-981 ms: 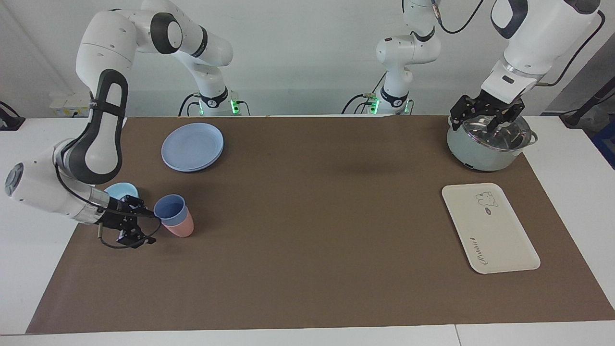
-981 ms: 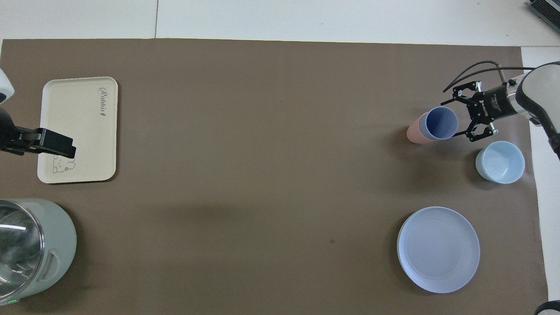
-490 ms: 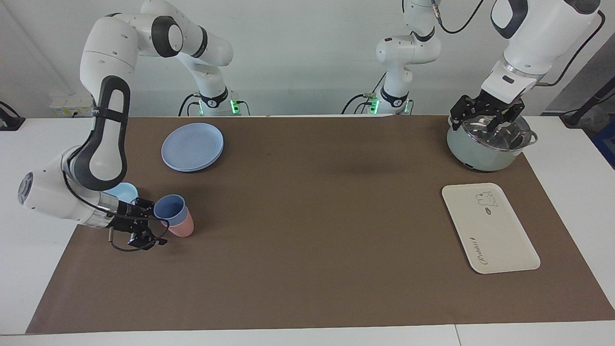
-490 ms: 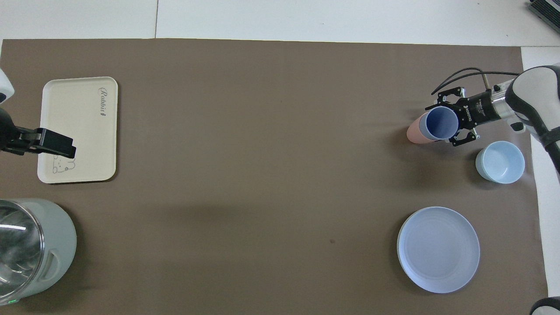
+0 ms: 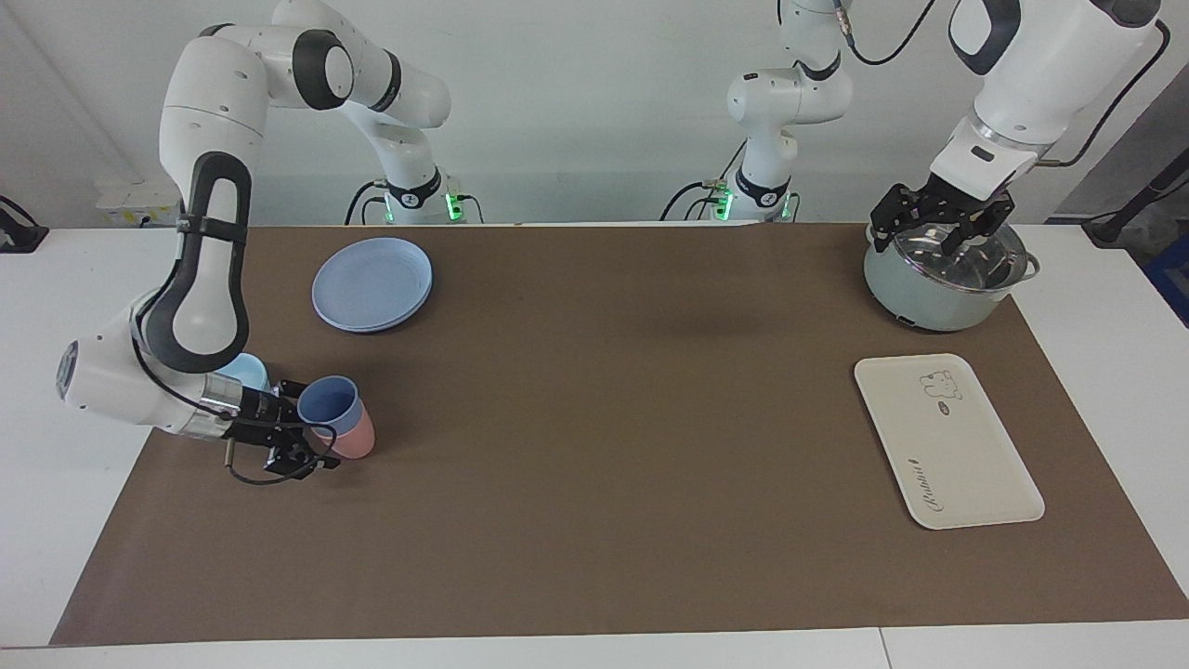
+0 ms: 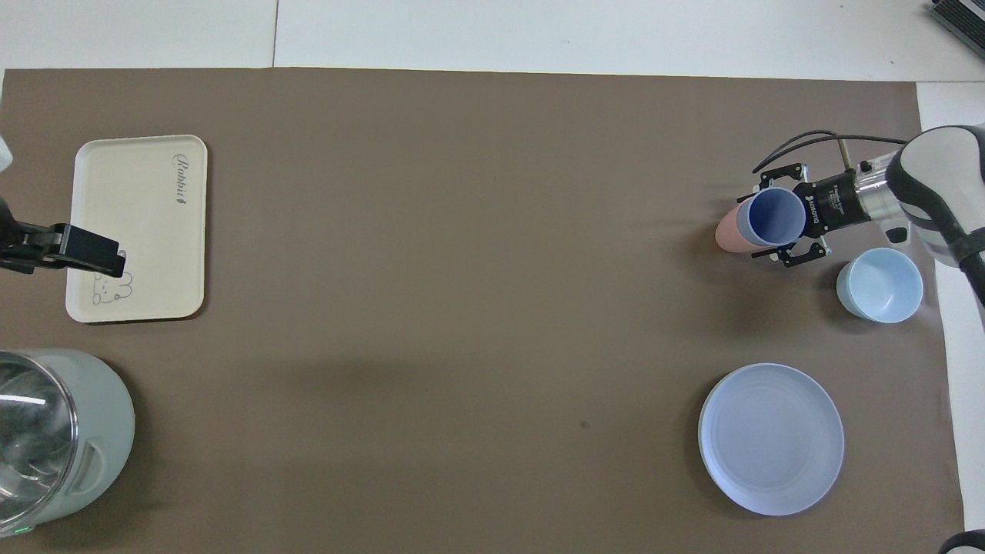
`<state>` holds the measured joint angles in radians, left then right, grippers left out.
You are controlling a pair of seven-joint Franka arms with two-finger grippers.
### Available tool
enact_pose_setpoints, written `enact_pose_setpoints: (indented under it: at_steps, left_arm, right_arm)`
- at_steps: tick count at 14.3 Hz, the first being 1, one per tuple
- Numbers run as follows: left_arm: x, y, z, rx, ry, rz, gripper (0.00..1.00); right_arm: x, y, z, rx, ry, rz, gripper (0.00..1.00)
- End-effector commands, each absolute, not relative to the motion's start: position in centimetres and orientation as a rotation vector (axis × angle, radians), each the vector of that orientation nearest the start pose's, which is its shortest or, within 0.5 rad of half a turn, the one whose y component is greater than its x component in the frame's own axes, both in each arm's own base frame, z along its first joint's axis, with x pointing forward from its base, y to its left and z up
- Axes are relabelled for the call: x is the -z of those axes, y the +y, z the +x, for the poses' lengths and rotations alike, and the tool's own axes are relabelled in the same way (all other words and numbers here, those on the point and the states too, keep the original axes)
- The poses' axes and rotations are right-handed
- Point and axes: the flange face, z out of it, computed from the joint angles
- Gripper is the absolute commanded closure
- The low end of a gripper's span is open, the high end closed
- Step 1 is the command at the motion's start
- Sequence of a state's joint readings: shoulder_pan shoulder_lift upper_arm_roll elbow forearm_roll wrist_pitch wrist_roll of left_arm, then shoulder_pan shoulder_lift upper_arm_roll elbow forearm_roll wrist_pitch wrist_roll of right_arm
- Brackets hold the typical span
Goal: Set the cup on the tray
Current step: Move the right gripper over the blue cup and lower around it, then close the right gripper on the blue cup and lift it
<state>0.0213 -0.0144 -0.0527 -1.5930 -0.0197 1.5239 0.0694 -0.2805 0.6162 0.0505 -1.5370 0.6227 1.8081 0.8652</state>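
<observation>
The periwinkle-blue cup (image 5: 327, 404) (image 6: 772, 218) sits upright inside a pink cup (image 5: 355, 444) (image 6: 723, 235) near the right arm's end of the table. My right gripper (image 5: 312, 426) (image 6: 766, 217) comes in low from the table's end, open, with one finger on each side of the blue cup. I cannot tell whether the fingers touch it. The cream tray (image 5: 947, 446) (image 6: 131, 208) lies bare at the left arm's end. My left gripper (image 5: 940, 230) (image 6: 85, 254) hangs open over the tray and waits.
A light-blue bowl (image 5: 243, 372) (image 6: 879, 285) stands beside the right wrist, nearer to the robots than the cups. A round blue plate (image 5: 372, 283) (image 6: 771, 438) lies nearer still. A grey-green pot (image 5: 947, 297) (image 6: 54, 438) with a glass lid stands near the left arm's base.
My right gripper has slid forward from beside the cups until its fingers straddle the blue cup. The cups and the left arm have stayed where they were.
</observation>
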Motion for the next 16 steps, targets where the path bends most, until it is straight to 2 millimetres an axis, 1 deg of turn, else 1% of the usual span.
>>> enact_pose_setpoints:
  at_steps: [1, 2, 3, 4, 5, 6, 7, 8, 9, 11, 12, 13, 14, 15, 16]
  left_arm:
    - [-62.0, -0.9, 54.0, -0.026, 0.128, -3.161, 0.00]
    - [-62.0, -1.4, 54.0, -0.031, 0.145, -3.161, 0.00]
    - [-61.9, -1.6, 54.0, -0.033, 0.143, -3.161, 0.00]
    - [-61.7, -1.7, 53.8, -0.043, 0.140, -3.160, 0.00]
    - [-61.5, -1.8, 53.8, -0.038, 0.142, -3.160, 0.00]
    - [-61.6, -2.2, 53.9, -0.022, 0.140, -3.160, 0.00]
    - [-61.7, -2.6, 54.1, 0.007, 0.108, -3.163, 0.00]
    - [-61.9, -3.0, 54.2, 0.027, 0.057, -3.173, 0.00]
    - [-61.8, -4.2, 54.2, 0.030, 0.003, -3.179, 0.00]
    - [-61.9, -8.5, 54.2, 0.081, -0.122, -3.221, 0.00]
    - [-62.1, -11.7, 54.2, 0.145, -0.221, -3.232, 0.00]
    - [-61.8, -15.3, 53.8, 0.204, -0.350, -3.243, 0.00]
    - [-61.6, -18.3, 53.1, 0.257, -0.478, -3.254, 0.00]
    - [-61.4, -21.8, 52.2, 0.310, -0.580, -3.274, 0.00]
    - [-60.7, -25.0, 51.2, 0.353, -0.654, -3.297, 0.00]
  right_arm:
    - [-29.2, -10.1, 65.4, -0.706, 1.583, -1.984, 0.17]
    - [-29.6, -9.6, 65.3, -0.713, 1.573, -1.970, 0.60]
    - [-29.8, -9.2, 65.1, -0.721, 1.568, -1.945, 1.00]
    - [-29.7, -8.8, 65.0, -0.733, 1.567, -1.915, 1.00]
    - [-30.2, -8.0, 64.7, -0.738, 1.558, -1.916, 1.00]
    - [-30.5, -6.1, 64.5, -0.746, 1.538, -1.942, 1.00]
    - [-31.3, -4.6, 64.2, -0.744, 1.518, -1.964, 1.00]
    - [-31.8, -2.6, 63.9, -0.745, 1.493, -1.992, 1.00]
    - [-33.0, 0.2, 63.8, -0.737, 1.455, -2.031, 1.00]
    - [-34.6, 5.4, 63.3, -0.700, 1.412, -2.090, 1.00]
    - [-35.0, 7.9, 63.0, -0.682, 1.404, -2.112, 1.00]
    - [-35.5, 10.6, 62.7, -0.676, 1.403, -2.128, 1.00]
    - [-36.1, 13.1, 62.5, -0.665, 1.397, -2.142, 1.00]
    - [-37.1, 15.6, 62.1, -0.648, 1.400, -2.148, 1.00]
    - [-38.1, 17.5, 61.9, -0.624, 1.427, -2.136, 1.00]
